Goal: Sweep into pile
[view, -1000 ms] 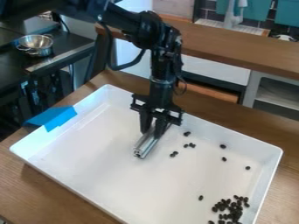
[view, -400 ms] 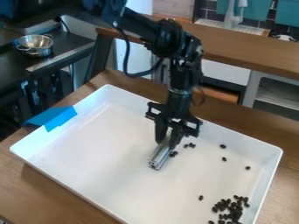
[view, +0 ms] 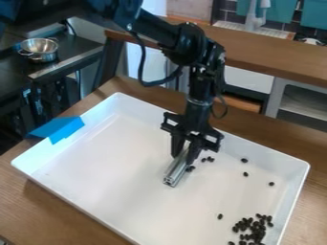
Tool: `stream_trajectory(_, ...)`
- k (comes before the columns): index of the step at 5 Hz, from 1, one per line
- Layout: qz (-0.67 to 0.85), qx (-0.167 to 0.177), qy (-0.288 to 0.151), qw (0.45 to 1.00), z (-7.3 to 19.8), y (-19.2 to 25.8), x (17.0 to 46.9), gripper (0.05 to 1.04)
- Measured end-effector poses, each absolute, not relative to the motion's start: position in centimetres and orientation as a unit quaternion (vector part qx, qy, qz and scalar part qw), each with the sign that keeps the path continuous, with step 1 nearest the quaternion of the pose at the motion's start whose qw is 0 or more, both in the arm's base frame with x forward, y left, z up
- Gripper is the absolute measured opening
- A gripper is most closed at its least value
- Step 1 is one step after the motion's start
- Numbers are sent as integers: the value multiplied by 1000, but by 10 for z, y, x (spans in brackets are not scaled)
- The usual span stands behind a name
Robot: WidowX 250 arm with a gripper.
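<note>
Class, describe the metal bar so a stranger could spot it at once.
Find the large white tray on the wooden table, then the black gripper hanging over it. Between the gripper's fingers is a slim, silvery bar, slanting down to the tray. Unlike the small, dark, rounded pieces nearby, it is long, straight and shiny.

The black arm bends down from the top edge, its hand [view: 184, 152] pointing downward.
</note>
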State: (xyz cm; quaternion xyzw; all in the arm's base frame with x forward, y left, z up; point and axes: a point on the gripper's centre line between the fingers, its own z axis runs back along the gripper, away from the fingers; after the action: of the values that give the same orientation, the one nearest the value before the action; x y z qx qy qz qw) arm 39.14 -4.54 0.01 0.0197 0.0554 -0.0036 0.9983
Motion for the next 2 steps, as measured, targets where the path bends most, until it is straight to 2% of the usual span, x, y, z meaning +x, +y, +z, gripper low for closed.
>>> stream_trajectory(2, -38, 20, 50, 998, -1, -70, 386, 338)
